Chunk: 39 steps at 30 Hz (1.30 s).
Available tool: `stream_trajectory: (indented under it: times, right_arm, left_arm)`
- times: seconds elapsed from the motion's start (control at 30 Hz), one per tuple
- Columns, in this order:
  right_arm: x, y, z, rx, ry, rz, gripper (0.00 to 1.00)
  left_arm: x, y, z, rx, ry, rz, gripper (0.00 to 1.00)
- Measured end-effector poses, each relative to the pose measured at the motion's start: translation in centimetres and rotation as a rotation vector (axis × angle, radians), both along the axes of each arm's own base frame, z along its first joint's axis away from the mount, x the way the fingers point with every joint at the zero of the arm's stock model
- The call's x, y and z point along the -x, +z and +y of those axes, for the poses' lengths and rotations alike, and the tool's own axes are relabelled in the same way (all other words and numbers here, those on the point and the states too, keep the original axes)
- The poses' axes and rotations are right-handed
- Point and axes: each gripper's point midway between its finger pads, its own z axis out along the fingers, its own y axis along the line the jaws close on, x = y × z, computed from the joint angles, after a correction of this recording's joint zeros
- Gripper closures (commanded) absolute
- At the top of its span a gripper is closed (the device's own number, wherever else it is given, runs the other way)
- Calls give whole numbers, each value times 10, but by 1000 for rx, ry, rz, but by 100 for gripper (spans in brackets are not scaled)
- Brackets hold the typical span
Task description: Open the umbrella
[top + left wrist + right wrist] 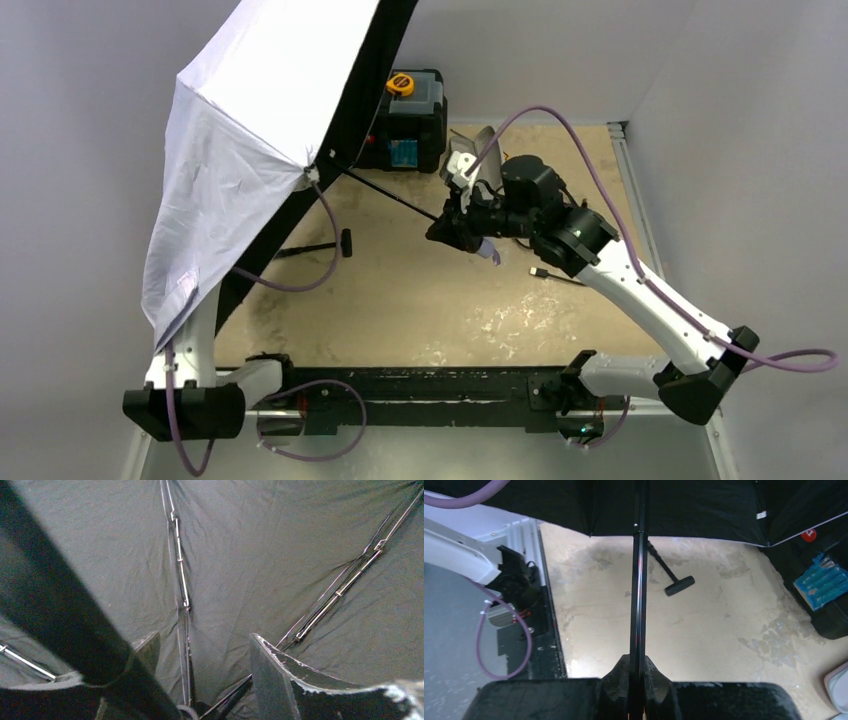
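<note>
R end effector [638, 669] on shaft [639, 590], umbrella [250, 130] open, lavender out, blk lining

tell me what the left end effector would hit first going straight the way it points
Probably the black lining of the umbrella, which fills the left wrist view ahead of the left end effector; depth is unclear.

- Worn beige tabletop [400, 300], mottled with pale scuffs, spreads in front of the black toolbox [412, 125].
- Plain grey walls [560, 50] rise behind the toolbox.
</note>
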Motion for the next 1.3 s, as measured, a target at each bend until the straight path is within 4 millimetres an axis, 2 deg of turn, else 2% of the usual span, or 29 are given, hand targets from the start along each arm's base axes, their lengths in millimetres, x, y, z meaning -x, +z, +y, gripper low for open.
stream_trajectory:
  times: [0.13,0.27,0.37,0.47,0.63,0.77,0.93,1.07,1.17,1.3]
  right_arm:
    - [14,9,-7,-44,7,34,100]
    - [18,13,-1,-98,1,91,100]
    - [13,20,7,-148,-14,113,100]
    - [6,27,15,-196,-27,123,100]
    - [-1,39,22,-260,-49,146,100]
    - [-4,58,18,-323,-84,117,100]
    - [-7,99,-2,-439,-161,2,100]
    - [-15,130,-29,-554,-278,-104,100]
    - [-22,137,-54,-639,-404,-147,100]
    - [-33,130,-83,-695,-559,-138,100]
  left_arm:
    - [23,23,-19,37,-11,-52,26]
    - [58,27,-48,74,-122,-31,22]
    - [91,22,-79,83,-252,12,22]
    - [119,8,-115,81,-397,93,22]
    - [146,-6,-159,69,-562,185,22]
    - [172,-19,-193,48,-698,245,22]
    - [210,-16,-224,45,-861,258,22]
    - [230,1,-235,74,-930,278,22]
    - [239,9,-237,96,-957,284,22]
    - [240,-2,-237,108,-950,320,22]
